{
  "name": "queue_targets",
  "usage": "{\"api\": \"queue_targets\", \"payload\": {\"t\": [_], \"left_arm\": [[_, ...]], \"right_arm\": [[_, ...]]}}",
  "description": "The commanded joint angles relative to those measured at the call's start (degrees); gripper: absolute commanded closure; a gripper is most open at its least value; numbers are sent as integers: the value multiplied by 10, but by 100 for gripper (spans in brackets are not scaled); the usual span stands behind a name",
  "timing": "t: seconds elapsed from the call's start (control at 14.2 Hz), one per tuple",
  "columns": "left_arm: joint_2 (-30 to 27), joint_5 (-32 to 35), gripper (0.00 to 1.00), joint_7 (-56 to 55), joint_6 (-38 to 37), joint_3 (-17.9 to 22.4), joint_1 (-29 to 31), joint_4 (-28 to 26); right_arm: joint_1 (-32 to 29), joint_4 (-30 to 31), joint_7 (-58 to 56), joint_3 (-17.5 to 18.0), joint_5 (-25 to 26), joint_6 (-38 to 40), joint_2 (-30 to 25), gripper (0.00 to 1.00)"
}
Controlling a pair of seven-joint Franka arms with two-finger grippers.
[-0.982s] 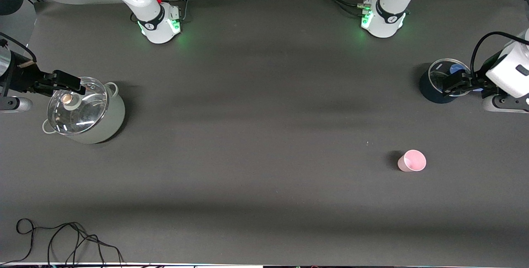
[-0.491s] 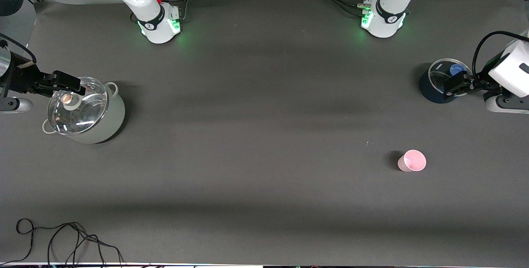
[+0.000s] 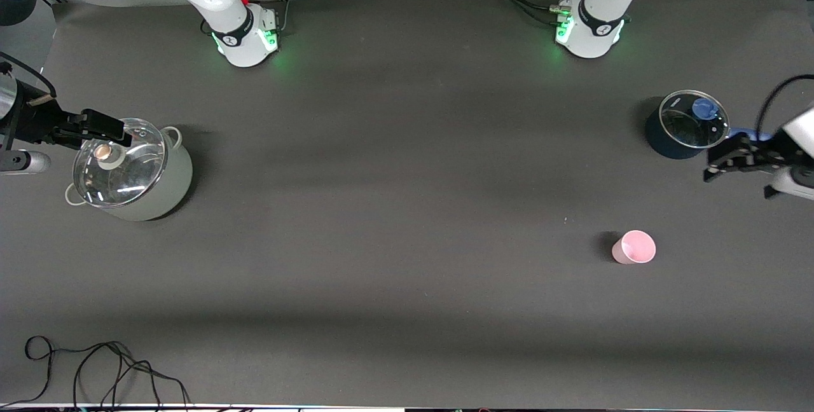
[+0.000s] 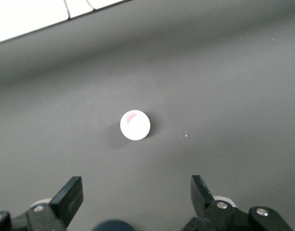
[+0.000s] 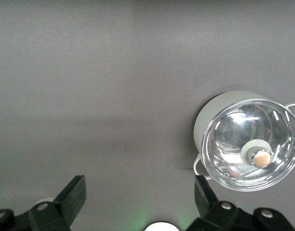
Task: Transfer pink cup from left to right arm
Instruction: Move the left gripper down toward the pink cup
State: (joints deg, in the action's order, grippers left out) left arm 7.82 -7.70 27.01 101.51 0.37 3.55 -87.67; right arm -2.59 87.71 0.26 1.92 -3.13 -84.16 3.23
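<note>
The pink cup [image 3: 634, 247] stands upright and mouth-up on the dark bench [image 3: 407, 272], toward the left arm's end and nearer the front camera than the dark blue pot [image 3: 683, 124] with its glass lid. Nothing touches it; bare bench lies all around it.

The left claw [image 3: 722, 164] hangs open over the bench just beside the blue pot, well apart from the cup. In the left wrist view the cup [image 4: 135, 125] shows between the two spread fingers [image 4: 70, 195] and some way off from them, so the claw is roughly lined up on it but has not closed in. The right claw [image 3: 105, 127] waits open over the rim of the pale lidded pot [image 3: 137, 173] at the right arm's end, holding nothing.

The cup looks like a thin plastic tumbler: light, stiff enough to keep its shape under a mild squeeze, probably smooth-walled and a little slippery. Being light and tapered, it will likely tip or skid if a finger nudges it before both sides make contact. The wall thickness cannot be read from here, so a gentle pinch seems wise.

A fair hold for the left claw is across the wall, low or mid-height, fingers on facing sides. That leaves the rim and upper wall free for the right claw to take during the handover.
</note>
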Motion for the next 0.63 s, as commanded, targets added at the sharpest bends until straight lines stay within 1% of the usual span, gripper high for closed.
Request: {"api": "queue_targets", "payload": {"t": [0.0, 0.21, 0.35, 0.56], "left_arm": [[32, -61, 0, 152, 23, -1, 36, 14], [87, -174, 0, 316, 24, -1, 88, 13], [125, -217, 0, 414, 23, -1, 109, 12], [180, -265, 0, 544, 11, -3, 155, 4]], "right_arm": [[3, -10, -12, -3, 1, 10, 4, 0], [2, -10, -13, -3, 1, 9, 4, 0], [3, -8, -12, -3, 1, 10, 4, 0], [1, -9, -13, -5, 1, 10, 4, 0]]}}
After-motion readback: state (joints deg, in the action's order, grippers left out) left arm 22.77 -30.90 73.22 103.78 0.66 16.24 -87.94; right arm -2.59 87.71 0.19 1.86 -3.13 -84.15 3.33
